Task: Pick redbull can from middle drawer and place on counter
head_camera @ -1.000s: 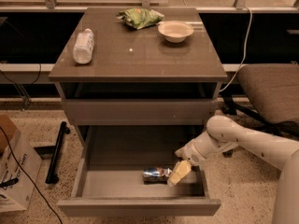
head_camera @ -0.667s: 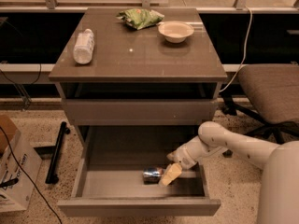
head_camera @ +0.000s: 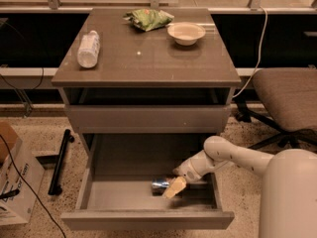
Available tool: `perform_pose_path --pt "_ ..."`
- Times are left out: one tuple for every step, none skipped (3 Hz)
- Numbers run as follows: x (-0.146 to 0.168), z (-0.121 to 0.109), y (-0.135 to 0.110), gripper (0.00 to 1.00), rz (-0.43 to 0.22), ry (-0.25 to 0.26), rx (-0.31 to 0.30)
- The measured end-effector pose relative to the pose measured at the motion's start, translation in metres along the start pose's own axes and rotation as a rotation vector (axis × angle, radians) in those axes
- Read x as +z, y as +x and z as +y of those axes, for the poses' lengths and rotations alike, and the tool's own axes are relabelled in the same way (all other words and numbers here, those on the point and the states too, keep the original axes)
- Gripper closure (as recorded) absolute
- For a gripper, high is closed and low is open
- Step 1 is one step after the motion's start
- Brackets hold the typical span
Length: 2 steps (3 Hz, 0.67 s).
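The redbull can (head_camera: 159,184) lies on its side on the bare grey floor of the open middle drawer (head_camera: 106,197), right of centre. My gripper (head_camera: 173,187) reaches down into the drawer from the right on a white arm, with its cream fingertips at the can's right end. The counter (head_camera: 148,58) is the glossy brown-grey top of the cabinet, above the drawer.
On the counter lie a clear water bottle (head_camera: 88,48) at the left, a green chip bag (head_camera: 148,19) and a cream bowl (head_camera: 185,32) at the back. An office chair (head_camera: 285,98) stands right of the cabinet. A cardboard box (head_camera: 12,182) sits on the floor left.
My gripper has moved left across the drawer and down, from beside the can's right end to right at it. The can has not moved.
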<state>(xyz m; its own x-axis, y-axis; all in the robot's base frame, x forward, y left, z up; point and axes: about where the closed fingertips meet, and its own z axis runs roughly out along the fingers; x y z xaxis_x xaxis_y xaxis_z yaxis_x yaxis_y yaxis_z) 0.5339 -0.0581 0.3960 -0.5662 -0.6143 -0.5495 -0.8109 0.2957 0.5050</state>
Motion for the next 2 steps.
perform_pose_path --pt "0.0076 -0.0049 0.0064 0.17 0.011 0.014 0.024" --pt "0.0101 -0.0066 0.0139 0.41 0.025 0.03 0.047"
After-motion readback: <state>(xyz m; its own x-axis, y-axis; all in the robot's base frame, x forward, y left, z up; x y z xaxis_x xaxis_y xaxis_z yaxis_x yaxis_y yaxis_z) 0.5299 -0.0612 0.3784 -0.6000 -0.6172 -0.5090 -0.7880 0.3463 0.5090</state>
